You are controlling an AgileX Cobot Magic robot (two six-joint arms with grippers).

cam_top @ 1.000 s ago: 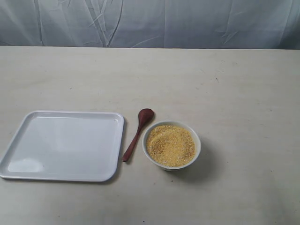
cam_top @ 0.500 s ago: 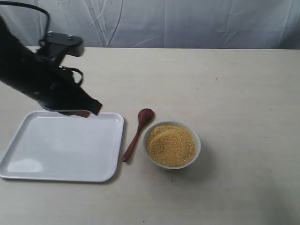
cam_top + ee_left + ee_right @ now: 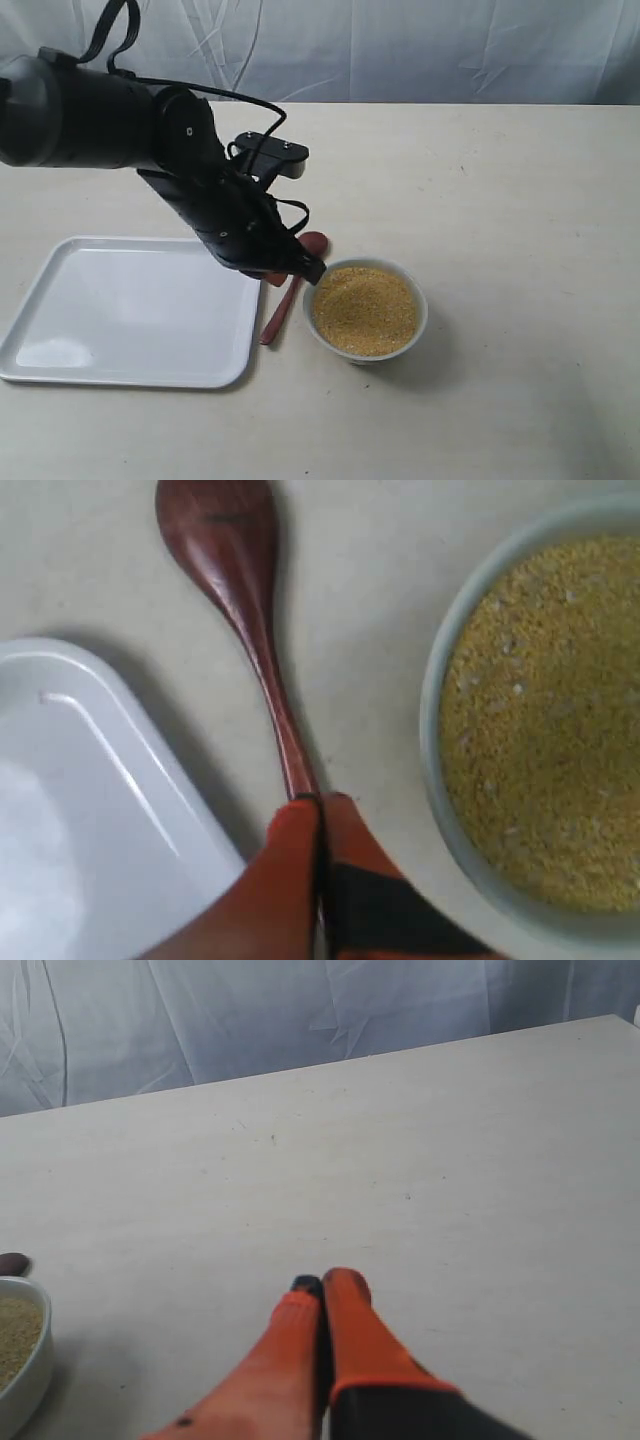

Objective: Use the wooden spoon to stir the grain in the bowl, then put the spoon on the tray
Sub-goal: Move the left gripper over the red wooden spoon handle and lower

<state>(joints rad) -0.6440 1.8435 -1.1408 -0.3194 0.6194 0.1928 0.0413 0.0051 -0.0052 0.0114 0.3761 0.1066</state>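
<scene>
The wooden spoon (image 3: pixel 281 312) lies on the table between the tray (image 3: pixel 130 310) and the bowl (image 3: pixel 421 302), oval end pointing away from me. The bowl is heaped with golden grain (image 3: pixel 365 310). My left gripper (image 3: pixel 306 270) hangs over the spoon's handle beside the bowl rim. In the left wrist view its orange fingers (image 3: pixel 320 802) are pressed together, shut, with the spoon (image 3: pixel 235 570) running out from under the tips, the grain (image 3: pixel 540 710) on one side and the tray (image 3: pixel 80 810) on the other. My right gripper (image 3: pixel 322 1282) is shut over bare table, away from the bowl (image 3: pixel 25 1360).
The left arm (image 3: pixel 120 120) reaches across above the tray's far right corner. A wrinkled grey cloth backdrop (image 3: pixel 400 45) closes off the table's far edge. Bare tabletop stretches to the right of the bowl.
The left arm came into view and swept right from above the tray's far edge to the spoon, beside the bowl. Spoon, bowl and tray have stayed in place.
</scene>
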